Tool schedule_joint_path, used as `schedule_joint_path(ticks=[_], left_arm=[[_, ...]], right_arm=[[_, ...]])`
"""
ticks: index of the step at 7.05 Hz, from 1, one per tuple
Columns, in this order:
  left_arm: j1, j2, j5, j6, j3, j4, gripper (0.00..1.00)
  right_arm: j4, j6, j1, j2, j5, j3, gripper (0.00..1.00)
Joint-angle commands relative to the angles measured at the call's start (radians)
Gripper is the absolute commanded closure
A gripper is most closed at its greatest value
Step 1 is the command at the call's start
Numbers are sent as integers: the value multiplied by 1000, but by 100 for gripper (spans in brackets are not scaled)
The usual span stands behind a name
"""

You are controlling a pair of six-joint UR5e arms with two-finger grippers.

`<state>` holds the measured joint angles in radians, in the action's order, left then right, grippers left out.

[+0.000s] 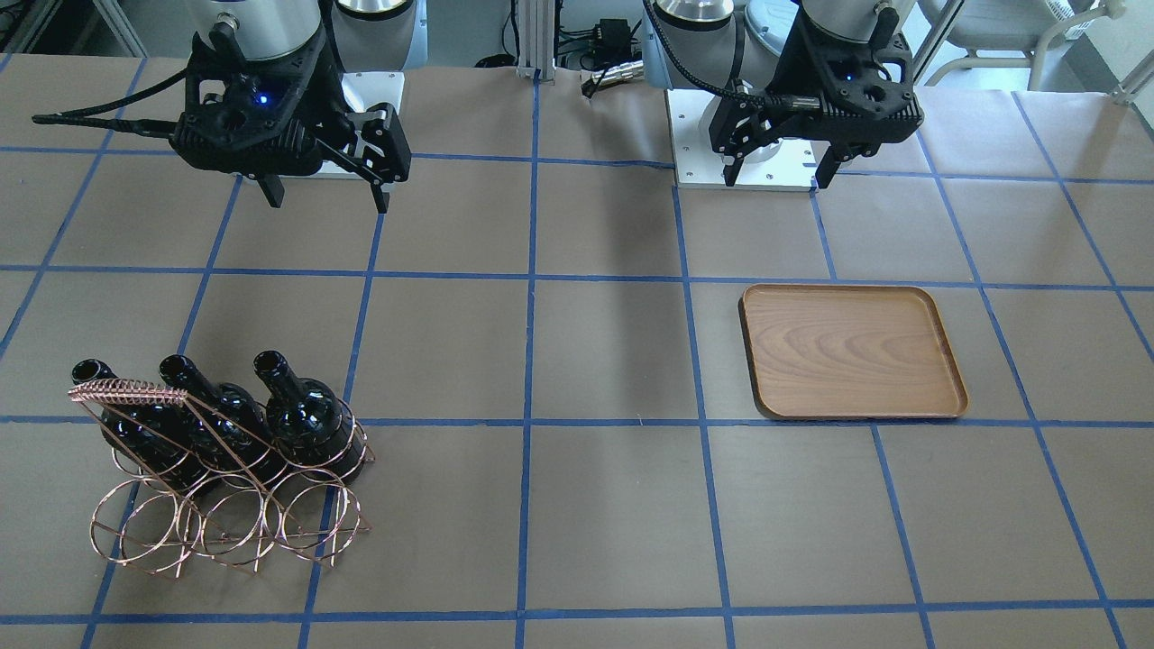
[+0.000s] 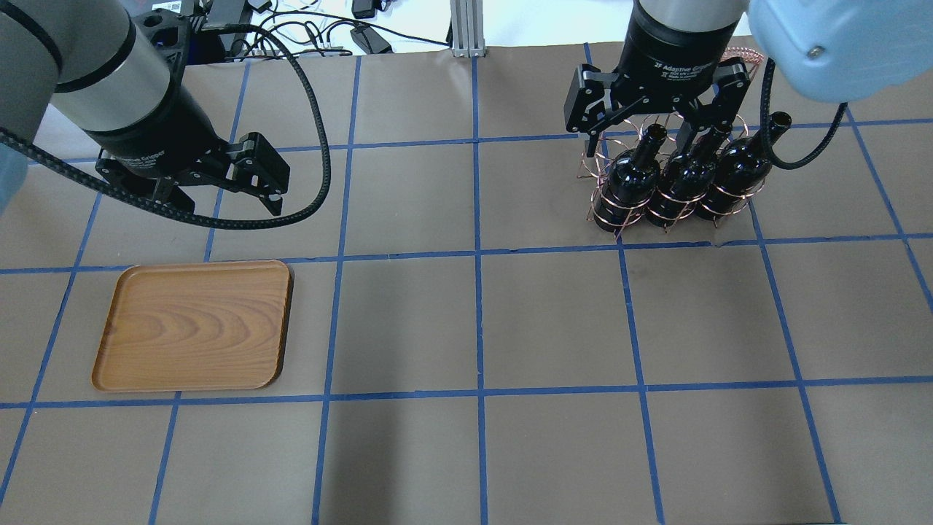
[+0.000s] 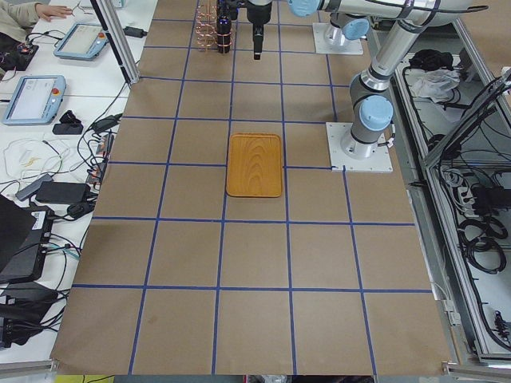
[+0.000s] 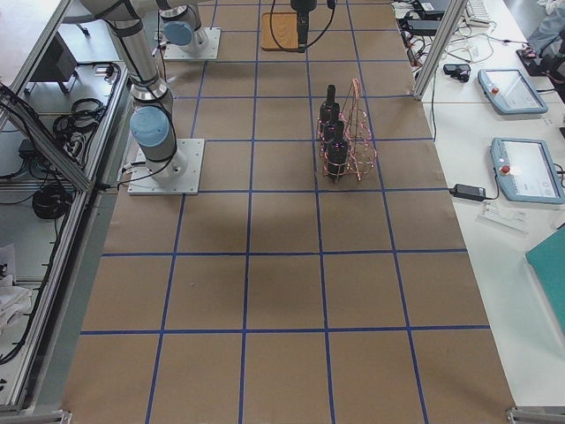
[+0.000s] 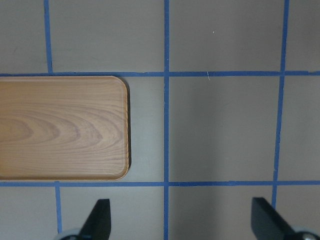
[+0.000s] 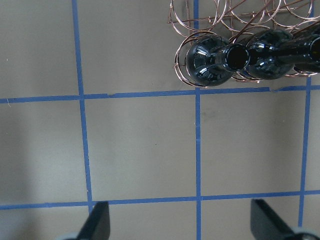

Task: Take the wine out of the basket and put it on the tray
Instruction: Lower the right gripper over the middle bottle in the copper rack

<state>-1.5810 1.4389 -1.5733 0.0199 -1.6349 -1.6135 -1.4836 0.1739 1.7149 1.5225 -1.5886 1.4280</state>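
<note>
Basket [image 2: 605, 210] top behind right hand [image 2: 658, 117], third wine [image 6: 314, 50] cut off

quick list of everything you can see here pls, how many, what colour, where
wine bottles: three, glossy black, standing in the basket
basket: one, copper-pink wire, robot's right side of the table
tray: one, brown wood, robot's left side, no bottle on it
table: one, brown with blue tape grid
control tablets: two, grey-blue, side bench
left gripper: one, black, open, raised, basket side of the tray
right gripper: one, black, open, raised, base side of the basket
</note>
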Motion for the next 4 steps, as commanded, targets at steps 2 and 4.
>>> schedule_joint_path(ticks=[2,4], left_arm=[[1,0,-1,0,0,-2,0],[1,0,-4,0,-2,-3,0]], right_arm=[[-20,-14,0,-5,2,0,0],[-44,-141,-17,-28,-13,-3,0]])
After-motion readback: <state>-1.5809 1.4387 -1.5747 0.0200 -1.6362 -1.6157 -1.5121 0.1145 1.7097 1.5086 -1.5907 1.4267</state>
